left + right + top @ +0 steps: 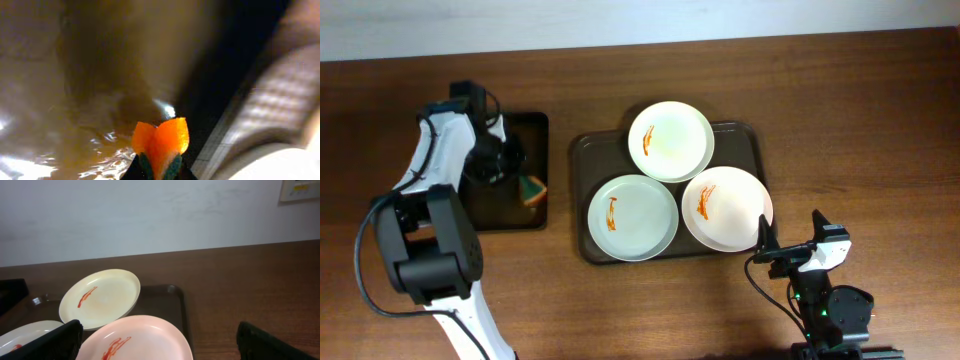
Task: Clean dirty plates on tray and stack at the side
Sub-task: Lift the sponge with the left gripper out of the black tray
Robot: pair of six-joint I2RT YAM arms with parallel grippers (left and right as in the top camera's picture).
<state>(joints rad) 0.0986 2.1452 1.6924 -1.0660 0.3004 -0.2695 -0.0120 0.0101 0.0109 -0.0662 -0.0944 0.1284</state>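
Three dirty plates with red streaks lie on the brown tray [582,150]: a cream plate [670,140] at the back, a pale green plate [632,217] front left and a pink plate [725,208] front right. My left gripper [523,180] is over the small black tray [510,215] and is shut on an orange and green sponge [532,190], which also shows in the left wrist view [161,140]. My right gripper [785,250] is open and empty, just right of the pink plate [140,337]. The cream plate [100,297] lies beyond it.
The small black tray sits left of the brown tray, with a strip of table between them. Bare wooden table lies right of the brown tray's edge [182,310]. A white wall stands behind the table.
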